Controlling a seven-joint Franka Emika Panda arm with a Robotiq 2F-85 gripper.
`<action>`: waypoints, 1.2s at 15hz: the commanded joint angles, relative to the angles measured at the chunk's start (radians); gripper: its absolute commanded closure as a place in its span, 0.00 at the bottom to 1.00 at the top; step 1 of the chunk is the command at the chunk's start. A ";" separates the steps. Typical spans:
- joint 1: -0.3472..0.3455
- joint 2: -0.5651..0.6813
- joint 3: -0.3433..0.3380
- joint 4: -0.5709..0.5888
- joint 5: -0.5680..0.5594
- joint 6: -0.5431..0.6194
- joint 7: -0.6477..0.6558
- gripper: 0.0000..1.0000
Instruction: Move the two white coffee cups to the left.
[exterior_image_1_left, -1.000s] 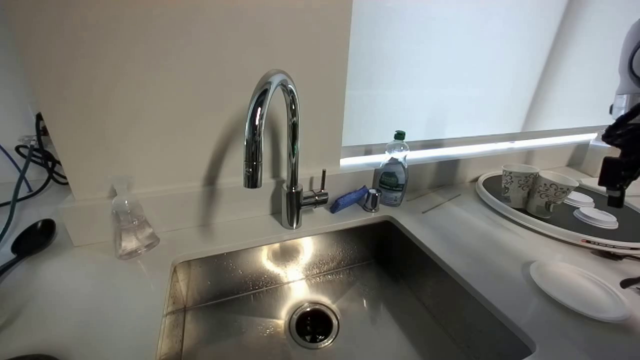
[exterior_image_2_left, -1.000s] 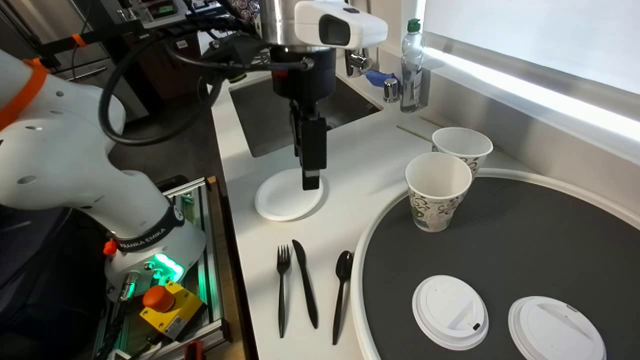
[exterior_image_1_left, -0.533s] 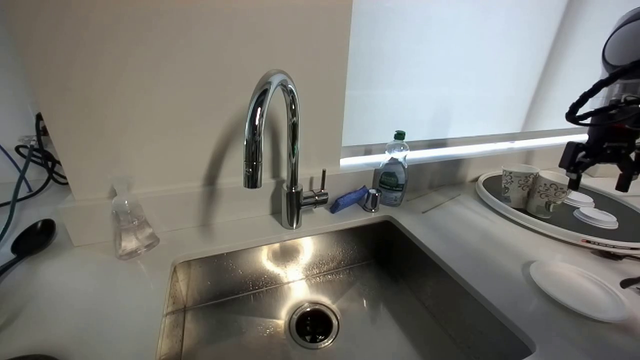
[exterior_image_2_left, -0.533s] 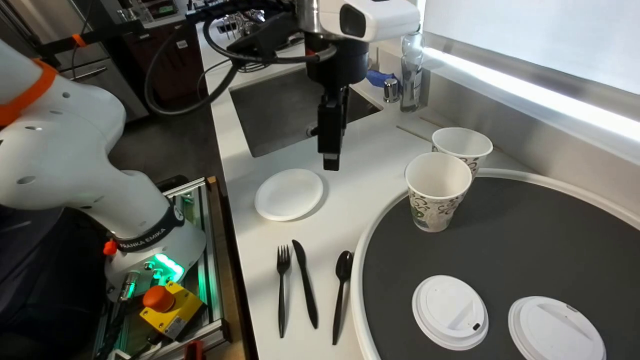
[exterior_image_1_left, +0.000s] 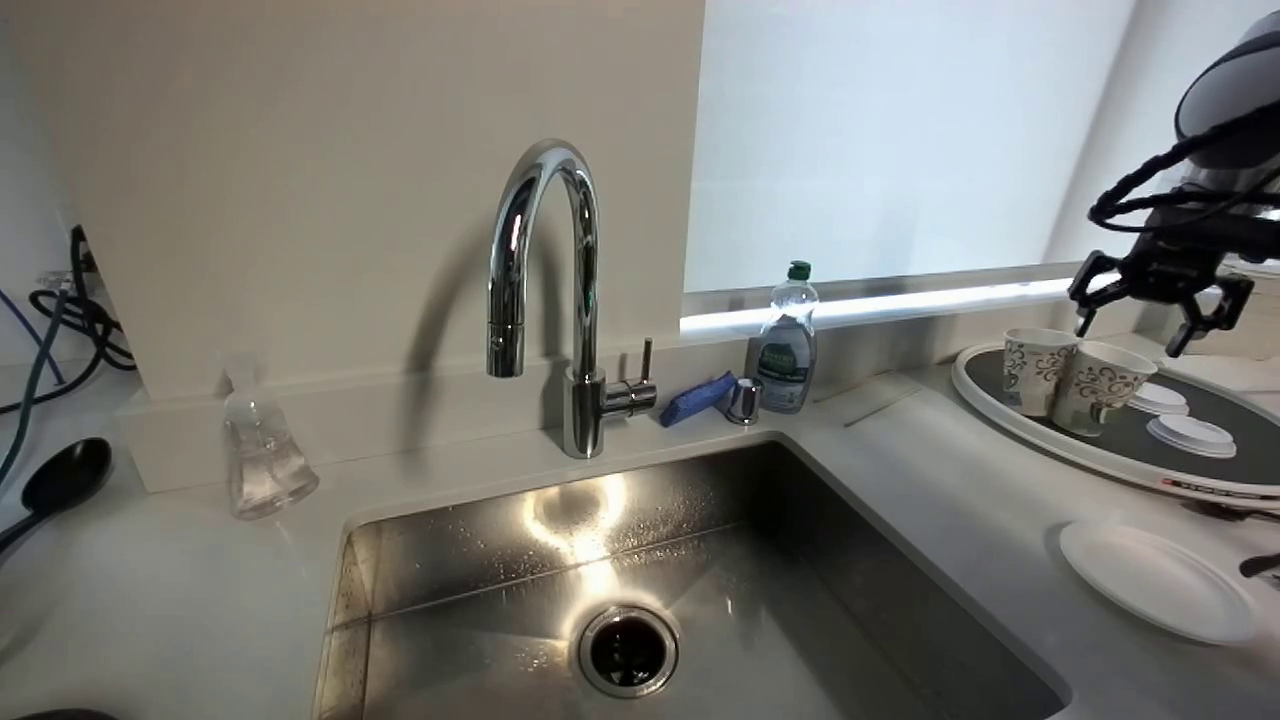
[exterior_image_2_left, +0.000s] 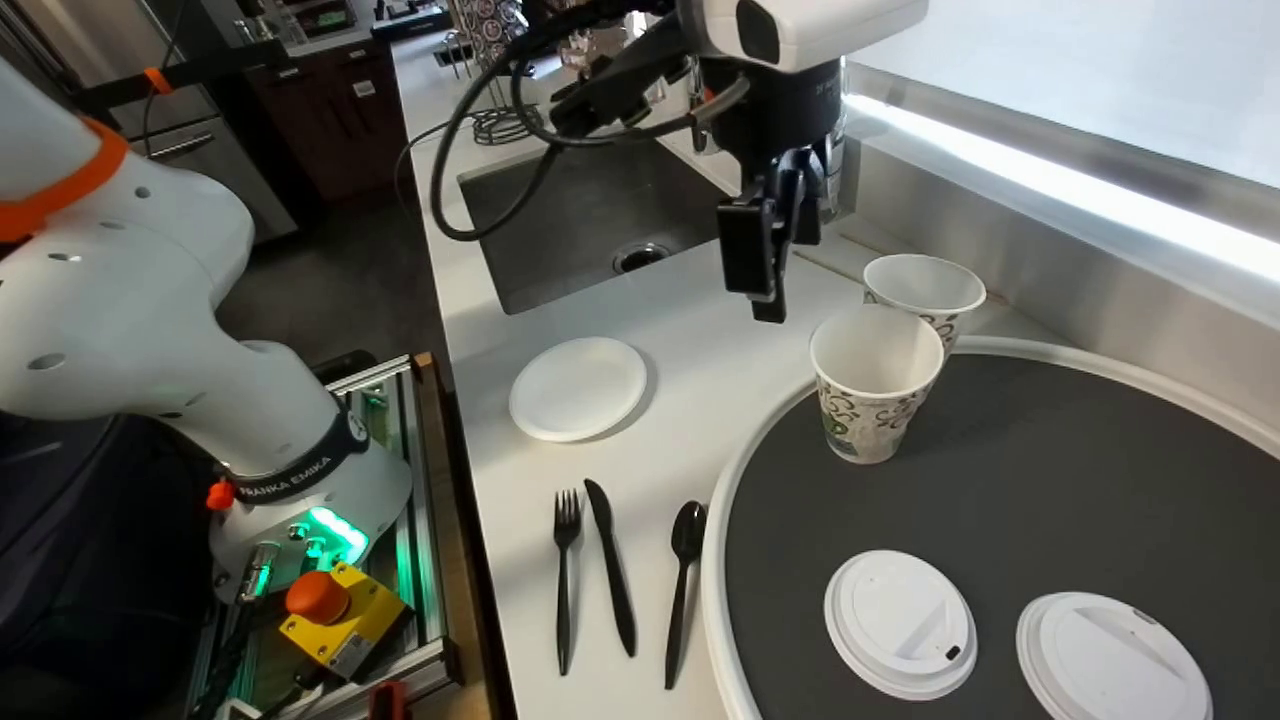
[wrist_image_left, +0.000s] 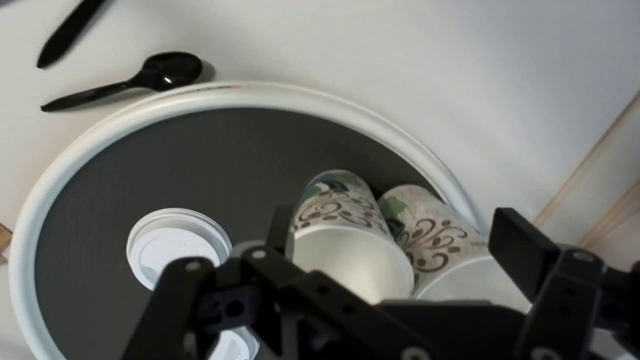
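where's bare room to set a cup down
On the counter, between the sink, the plate and the tray; also on its dark surface, between the cups and the lids. It's crowded where the cups stand close together near the tray's edge and the open gripper, and where fork, knife and spoon lie beside the tray.

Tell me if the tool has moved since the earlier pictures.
Yes. In an exterior view, the tool has shifted rightward in the picture, from overlapping the white plate to clear of it, nearer the two cups.

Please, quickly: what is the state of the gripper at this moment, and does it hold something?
Gripper: open, holding nothing.
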 joint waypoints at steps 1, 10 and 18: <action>-0.019 0.059 0.021 0.029 0.007 0.132 0.160 0.00; -0.008 0.141 0.014 0.088 -0.048 0.204 0.333 0.00; -0.001 0.155 0.007 0.090 -0.048 0.197 0.302 0.00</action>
